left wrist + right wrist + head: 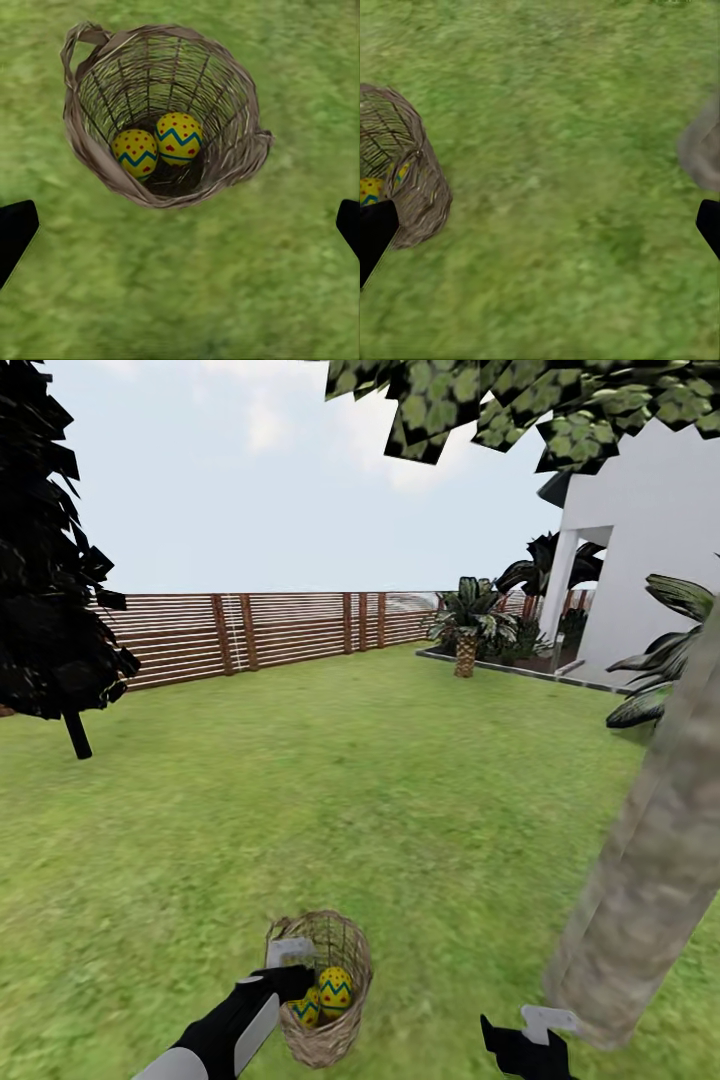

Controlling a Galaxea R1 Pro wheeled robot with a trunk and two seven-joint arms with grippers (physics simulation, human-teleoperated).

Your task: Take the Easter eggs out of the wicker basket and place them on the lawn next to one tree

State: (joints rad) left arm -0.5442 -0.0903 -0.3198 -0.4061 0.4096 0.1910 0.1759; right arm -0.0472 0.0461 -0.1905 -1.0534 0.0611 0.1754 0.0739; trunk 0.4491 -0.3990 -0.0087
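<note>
A: What's below the left gripper [180, 225]?
B: A basket [225, 161] on the lawn [180, 292]; two eggs [179, 138] inside, touching; fingertips [15, 229] spread wide, empty.

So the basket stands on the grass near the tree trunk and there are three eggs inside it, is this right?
Not quite: the left wrist view shows two eggs inside the basket, not three. The rest holds: the basket stands on the grass near the tree trunk.

fence [250, 632]: brown slats, far edge | house [640, 560]: white, right | cypress [45, 560]: dark, left | sky: pale, cloudy
</note>
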